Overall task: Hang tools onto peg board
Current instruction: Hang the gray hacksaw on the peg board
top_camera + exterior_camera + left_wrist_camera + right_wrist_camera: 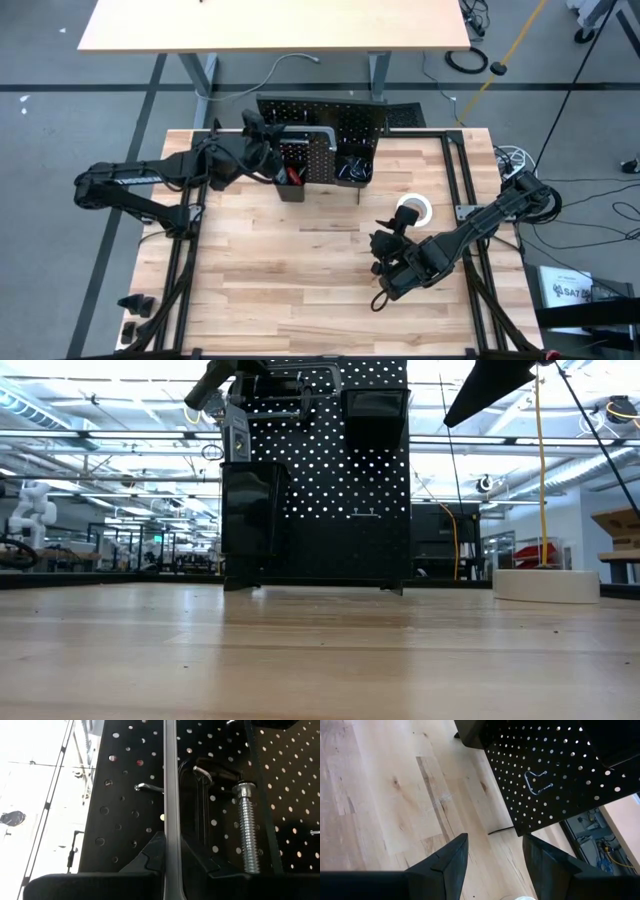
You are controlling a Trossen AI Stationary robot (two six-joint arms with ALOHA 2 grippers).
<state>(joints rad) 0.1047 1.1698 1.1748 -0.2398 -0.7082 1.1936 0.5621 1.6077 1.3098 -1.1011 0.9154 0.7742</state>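
Observation:
The black peg board stands upright at the table's far edge, with two black bins on it. My left gripper is high up against the board's left part and is shut on the grey hacksaw. A black C-clamp with a silver screw hangs on the board just beside it. The white tape roll lies flat on the table at the right. My right gripper hovers open and empty over the table next to the roll, facing the board. My left gripper pinches the hacksaw's thin grey bar between its two fingers. The bar runs straight on past the fingertips, close in front of the board's face, by a silver hook. The hacksaw is lifted clear of the table.
Red-handled tools stand in the left bin. A bare wire hook sticks out of the board's lower middle. The bare wooden tabletop spreads in front of the board. Black frame rails run along both table sides.

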